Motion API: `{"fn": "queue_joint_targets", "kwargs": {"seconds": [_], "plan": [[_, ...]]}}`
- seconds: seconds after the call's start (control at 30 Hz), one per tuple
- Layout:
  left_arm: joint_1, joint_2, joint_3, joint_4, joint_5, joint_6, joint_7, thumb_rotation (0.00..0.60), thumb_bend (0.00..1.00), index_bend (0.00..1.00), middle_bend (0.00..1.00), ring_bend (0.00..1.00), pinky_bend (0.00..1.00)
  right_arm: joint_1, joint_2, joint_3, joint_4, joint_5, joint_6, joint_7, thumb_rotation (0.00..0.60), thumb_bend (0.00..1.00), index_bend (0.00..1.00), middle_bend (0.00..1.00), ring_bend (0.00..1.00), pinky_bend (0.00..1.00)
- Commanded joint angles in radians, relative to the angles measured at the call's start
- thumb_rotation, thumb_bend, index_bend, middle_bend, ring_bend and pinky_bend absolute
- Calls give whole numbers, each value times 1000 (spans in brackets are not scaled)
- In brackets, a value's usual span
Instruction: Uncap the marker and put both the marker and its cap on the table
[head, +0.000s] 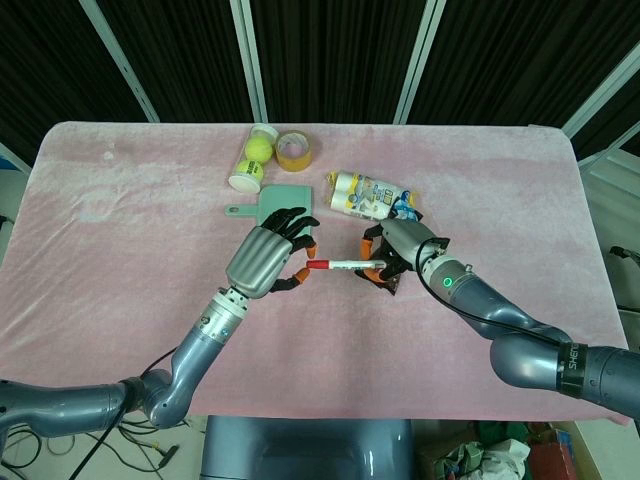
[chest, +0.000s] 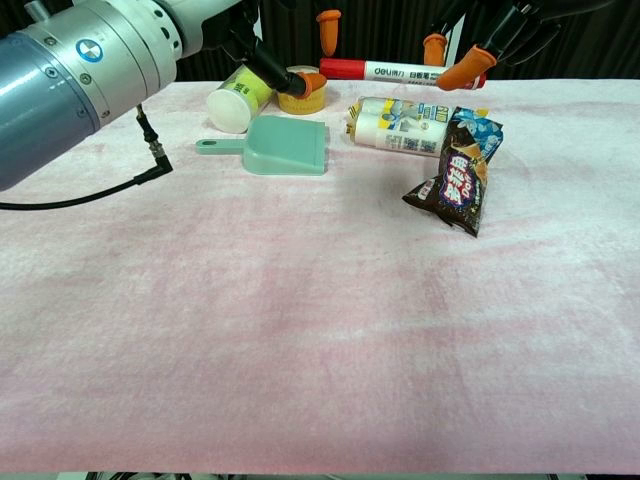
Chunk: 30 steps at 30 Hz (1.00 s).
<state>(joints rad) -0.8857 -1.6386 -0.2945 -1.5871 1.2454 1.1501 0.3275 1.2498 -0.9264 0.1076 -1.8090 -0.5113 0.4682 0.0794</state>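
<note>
Marker (head: 342, 265): white barrel, red cap (head: 318, 265) on; held level above the table (head: 120, 200), over the pink cloth, between the two hands.

Left hand (head: 268, 255): fingers curled about the cap end, orange fingertips (chest: 328, 18) open around the cap.

Right hand (head: 398, 248): fingers closed on the barrel end, holding it.

Scoop (chest: 275, 145): green, flat on the cloth, just behind the left hand.

Tube (chest: 240, 95): lying on its side with yellow balls inside, at the far edge.

Tape (head: 294, 150): yellow roll beside the tube.

Wipes (chest: 405, 125): white pack, lying near centre.

Snack bag (chest: 455, 185): dark, below the right hand.
</note>
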Motion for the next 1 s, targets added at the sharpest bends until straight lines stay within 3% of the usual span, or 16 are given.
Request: {"fn": "queue_joint_targets", "kwargs": {"seconds": [0.03,1.0], "plan": [[0,-1,1,1,0,-1,0,600,300,520,240,109,170,0,1,0,0,-1,0,1,600,398,775,1000,1000,1000],[-1,-11,-8,18,8,4,-13,600,300,534,245,109,170,3,-9,2,9,-12,-13,12,600,398,778,1000,1000,1000]]}}
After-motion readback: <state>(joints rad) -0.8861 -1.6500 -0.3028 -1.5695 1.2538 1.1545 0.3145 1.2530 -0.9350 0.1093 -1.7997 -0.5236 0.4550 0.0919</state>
